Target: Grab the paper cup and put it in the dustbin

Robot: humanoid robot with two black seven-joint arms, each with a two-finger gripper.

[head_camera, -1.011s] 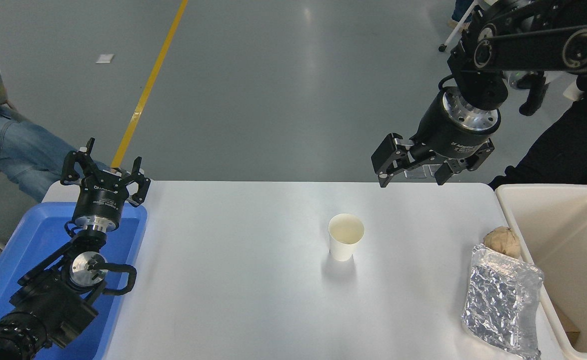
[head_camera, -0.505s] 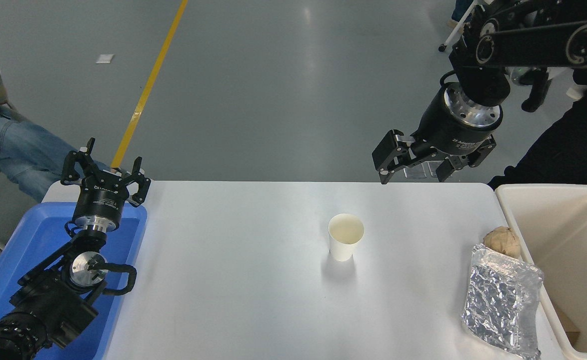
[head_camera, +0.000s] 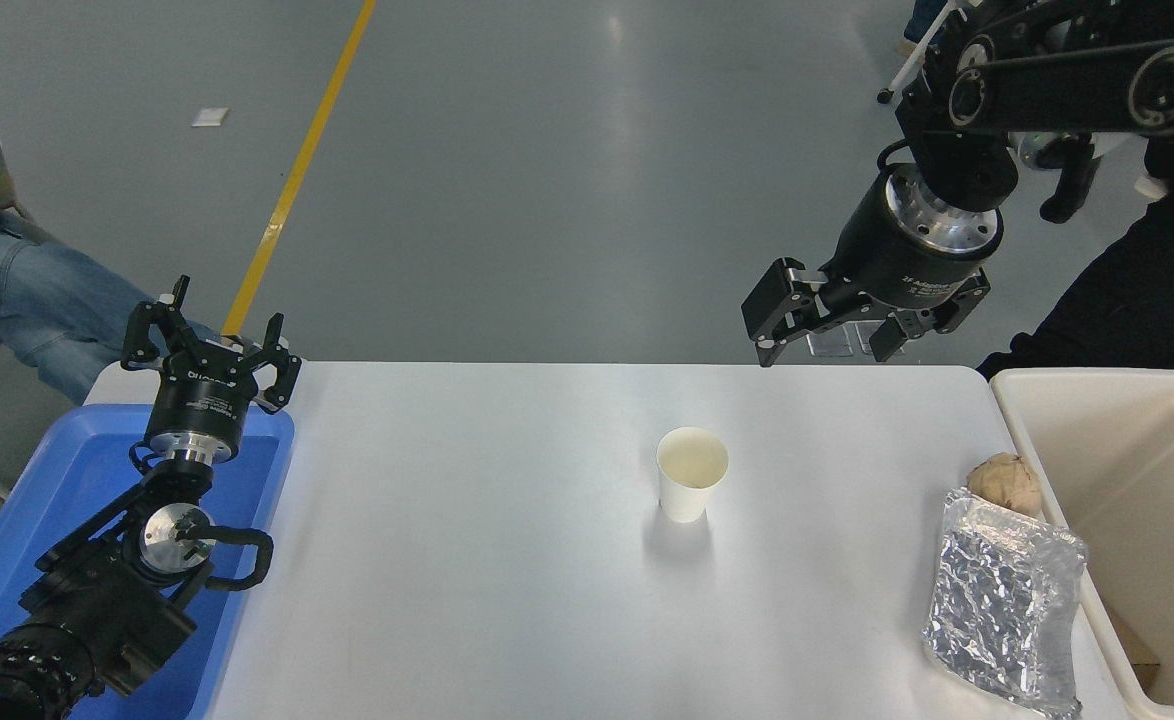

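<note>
The white paper cup (head_camera: 691, 473) stands upright near the middle of the white table (head_camera: 467, 560), its mouth facing up. The cream-beige dustbin (head_camera: 1132, 500) stands at the table's right edge. My right gripper (head_camera: 825, 345) hangs open and empty above the table's far edge, up and to the right of the cup, well apart from it. My left gripper (head_camera: 209, 345) is open and parked at the lower left, over the blue tray.
A blue tray (head_camera: 47, 500) lies at the left under my left arm. A silver foil bag (head_camera: 1007, 600) and a brown crumpled ball (head_camera: 1002, 482) lie beside the dustbin's left wall. A person in black (head_camera: 1147, 290) is at the far right; jeans-clad legs (head_camera: 17, 290) at the left.
My right gripper has barely moved and stayed open. The person's hand at the dustbin's far rim has withdrawn. The cup and left arm have not moved.
</note>
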